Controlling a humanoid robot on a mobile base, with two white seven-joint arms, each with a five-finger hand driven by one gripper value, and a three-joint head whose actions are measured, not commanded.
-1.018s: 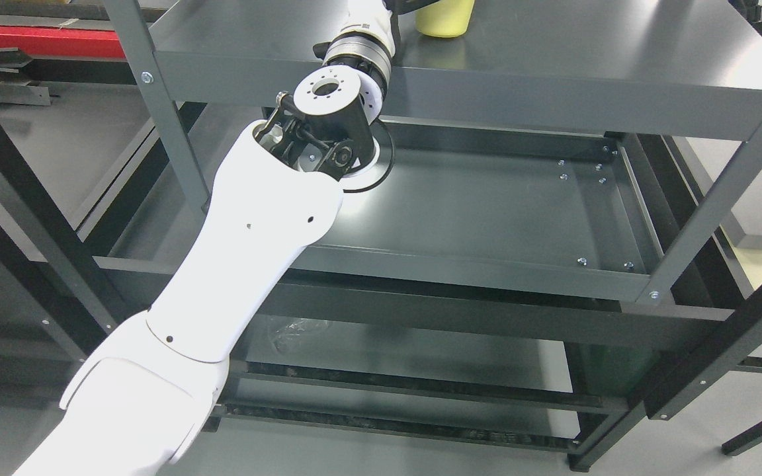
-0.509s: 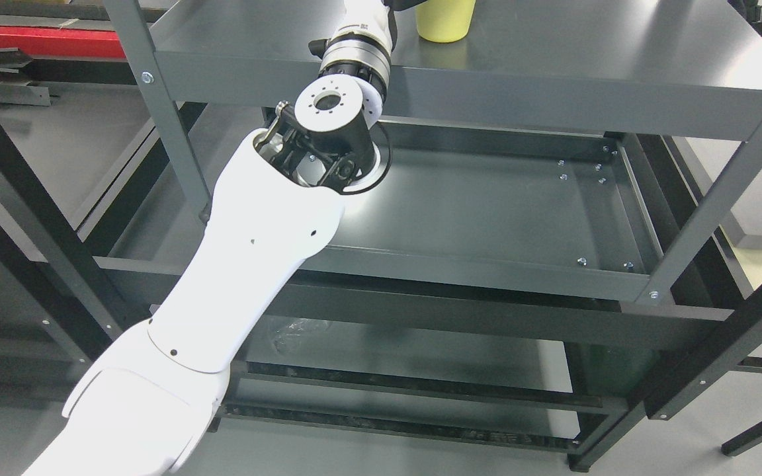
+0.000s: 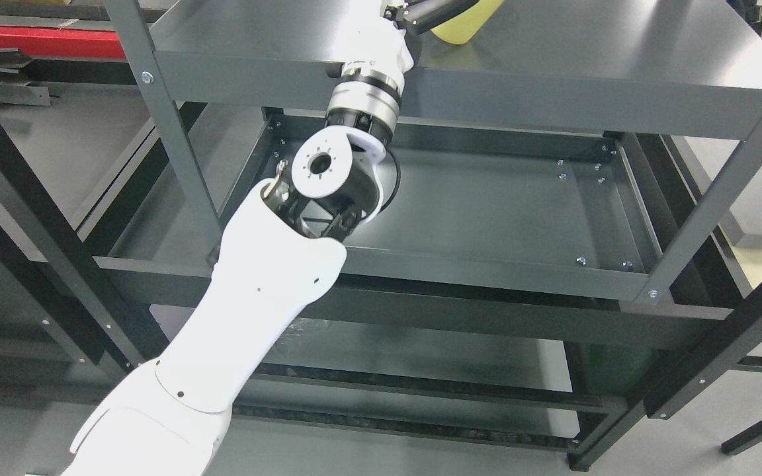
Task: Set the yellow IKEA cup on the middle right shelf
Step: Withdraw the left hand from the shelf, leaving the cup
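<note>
- My left hand is at the very top of the frame, just right of centre, with its dark fingers open at the yellow cup; I read that as no hold on the cup yet, though most of the hand is cut off by the frame edge.
- The cup is tilted, its body leaning toward the upper right, and only its lower portion shows. It sits over the top shelf; I cannot tell whether its bottom edge touches that surface or hangs just above it.
- I judge the tilt comes from the open hand knocking the cup as it moves: the left arm rises from the lower left and has to bend over the top shelf's front lip to reach the cup at all.
- The middle shelf fills the centre of the frame, and its right portion, where the cup belongs, is bare dark metal with a few screw heads near the corner.
- To get there I would need to bring the cup forward past the top shelf's front lip, lower it, then push in under that shelf toward the right side.
- The risks I see are knocking the cup or wrist on that lip, and the right front post crowding the entry.
- The right arm does not show anywhere.
</note>
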